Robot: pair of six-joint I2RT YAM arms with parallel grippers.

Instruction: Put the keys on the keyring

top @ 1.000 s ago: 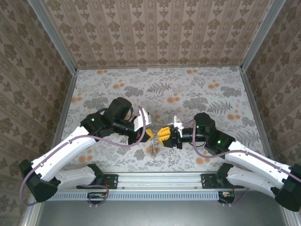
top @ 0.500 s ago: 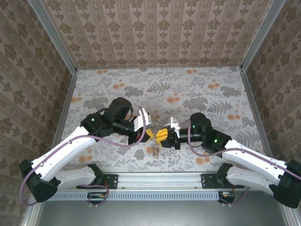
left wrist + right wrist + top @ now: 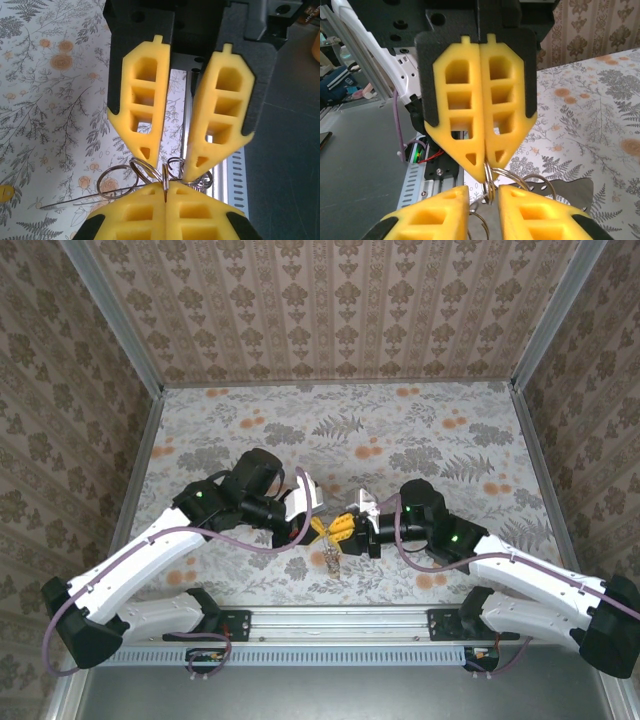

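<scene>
Pinching one coil of the keyring (image 3: 328, 558) between fully closed jaws, the left gripper holds the cluster of silvery split rings low over the floral table (image 3: 450, 440) near its front edge. The right gripper faces it with jaws parted, its tips straddling the same rings. That hold is on thin round wire alone, so a right closure off-line or a sideways tug could twist the rings free and drop them; the key I cannot pick out with any confidence
</scene>
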